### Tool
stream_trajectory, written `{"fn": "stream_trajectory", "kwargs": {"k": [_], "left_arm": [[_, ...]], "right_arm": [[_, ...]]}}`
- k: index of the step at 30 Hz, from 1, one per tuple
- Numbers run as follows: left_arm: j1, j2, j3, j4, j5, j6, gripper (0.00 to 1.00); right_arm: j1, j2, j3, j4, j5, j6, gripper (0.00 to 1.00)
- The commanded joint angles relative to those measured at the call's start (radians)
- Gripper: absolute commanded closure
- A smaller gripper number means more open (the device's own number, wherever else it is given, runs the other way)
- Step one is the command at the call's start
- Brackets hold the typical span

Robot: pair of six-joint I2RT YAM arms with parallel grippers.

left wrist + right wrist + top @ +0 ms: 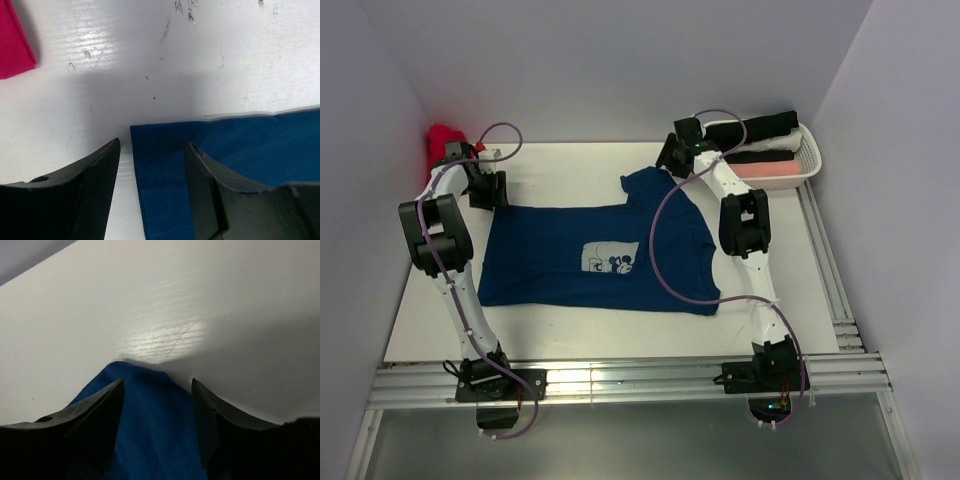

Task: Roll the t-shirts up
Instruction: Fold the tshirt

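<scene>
From above, the navy t-shirt [570, 255] lies flat mid-tabletop [570, 170], with the left tool [488, 190] at its ten o'clock corner and the right tool [672, 155] at its one o'clock sleeve. Left wrist: jaws apart, straddling the hem corner — nothing gripped. Right wrist: jaws apart around the sleeve tip, unclamped.

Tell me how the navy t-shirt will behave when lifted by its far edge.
Probably floppy: the navy t-shirt lies flat and thin on the table, so it would likely sag between held points. Probably light: its corner looks thin. Pushed, it would likely wrinkle rather than slide; the sleeve already looks humped.
</scene>
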Motion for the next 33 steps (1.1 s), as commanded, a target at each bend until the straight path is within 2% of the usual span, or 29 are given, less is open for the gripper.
{"fn": "stream_trajectory", "kwargs": {"k": [1, 2, 4, 9, 11, 13, 16, 19, 26, 30, 33], "left_arm": [[-0.012, 0.015, 0.031, -0.016, 0.014, -0.01, 0.41], [-0.015, 0.015, 0.031, -0.019, 0.018, -0.012, 0.41], [-0.016, 0.016, 0.032, -0.024, 0.021, -0.009, 0.42], [-0.019, 0.013, 0.032, -0.028, 0.018, -0.002, 0.44], [-0.021, 0.01, 0.028, -0.027, 0.015, 0.002, 0.45], [-0.021, 0.009, 0.026, -0.027, 0.014, 0.007, 0.47], [-0.021, 0.01, 0.028, -0.03, 0.017, 0.007, 0.52], [-0.021, 0.004, 0.028, -0.027, 0.014, 0.007, 0.67], [-0.021, -0.014, 0.019, -0.001, 0.024, -0.001, 0.94], [-0.021, -0.039, 0.002, 0.022, 0.044, -0.007, 0.99], [-0.019, -0.074, -0.024, 0.05, 0.063, -0.016, 1.0]], "right_arm": [[-0.004, 0.016, 0.045, -0.043, -0.038, -0.029, 0.37], [-0.006, 0.022, 0.054, -0.045, -0.05, -0.029, 0.39], [-0.006, 0.051, 0.079, -0.065, -0.088, -0.028, 0.5], [0.002, 0.054, 0.081, -0.063, -0.105, -0.031, 0.6], [0.002, 0.042, 0.061, -0.049, -0.11, -0.028, 0.67], [0.003, 0.029, 0.026, -0.036, -0.104, -0.02, 0.78], [0.003, 0.002, -0.02, -0.003, -0.089, -0.014, 0.89], [0.003, -0.036, -0.068, 0.047, -0.06, -0.009, 0.99], [0.007, -0.179, -0.257, 0.185, -0.003, -0.011, 1.0], [0.007, -0.23, -0.292, 0.207, 0.026, -0.023, 1.0], [0.007, -0.277, -0.34, 0.242, 0.036, -0.032, 1.0]]}}
